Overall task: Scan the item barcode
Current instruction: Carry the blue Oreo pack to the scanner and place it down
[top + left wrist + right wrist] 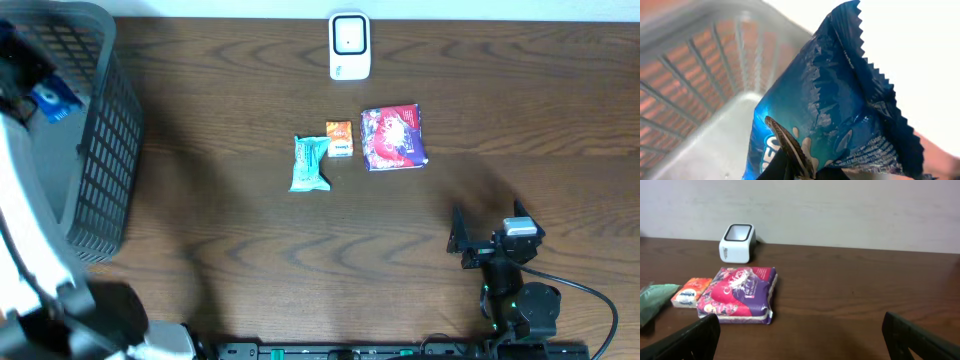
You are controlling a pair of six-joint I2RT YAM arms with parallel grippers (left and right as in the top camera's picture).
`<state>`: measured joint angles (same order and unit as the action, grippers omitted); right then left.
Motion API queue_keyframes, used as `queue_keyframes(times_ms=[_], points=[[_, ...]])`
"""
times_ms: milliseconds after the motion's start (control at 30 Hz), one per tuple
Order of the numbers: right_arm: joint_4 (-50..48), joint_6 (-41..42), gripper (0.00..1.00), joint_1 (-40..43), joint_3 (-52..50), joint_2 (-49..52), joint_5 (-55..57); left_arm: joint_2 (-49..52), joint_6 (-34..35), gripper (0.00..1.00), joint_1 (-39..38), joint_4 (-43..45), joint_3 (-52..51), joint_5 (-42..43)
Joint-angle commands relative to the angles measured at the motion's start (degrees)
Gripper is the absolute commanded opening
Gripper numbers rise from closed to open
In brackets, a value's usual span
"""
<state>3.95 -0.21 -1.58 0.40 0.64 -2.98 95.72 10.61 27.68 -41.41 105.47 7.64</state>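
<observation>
the pick-up step was in hand: the left gripper [800,172] was clenched on one end of a blue oreo packet [840,115], holding it inside the grey basket [700,75] at the left end of the table [250,260]. the next move, as i judged it, called for lifting the packet clear of the basket wall and carrying it to the white scanner [349,45] at the far edge, barcode toward its window. the packet was glossy, crinkled film with saw-tooth seams and a printed cookie; no barcode could be made out. the right gripper [805,337] stood released, grasping nothing.
</observation>
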Motion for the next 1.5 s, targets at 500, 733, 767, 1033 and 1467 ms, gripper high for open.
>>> queue_keyframes(times_ms=[500,733,767,1033,1467], points=[[0.2,0.8,0.99,-0.5,-0.1,-0.3,0.1,-19.7,14.6,0.07,-33.6,0.0,0.9,-2.3],[0.2,0.8,0.99,-0.5,-0.1,-0.3,0.0,-10.1,19.4,0.07,-40.0,-12.3,0.9,-11.9],[0.2,0.8,0.99,-0.5,-0.1,-0.3,0.0,-7.9,20.5,0.07,-40.5,-13.6,0.9,-12.0],[0.2,0.8,0.99,-0.5,-0.1,-0.3,0.0,12.6,25.5,0.07,-43.8,-16.4,0.9,-12.0],[0.2,0.8,0.99,-0.5,-0.1,-0.3,0.0,29.1,25.5,0.33,-45.7,-15.3,0.9,-11.1]])
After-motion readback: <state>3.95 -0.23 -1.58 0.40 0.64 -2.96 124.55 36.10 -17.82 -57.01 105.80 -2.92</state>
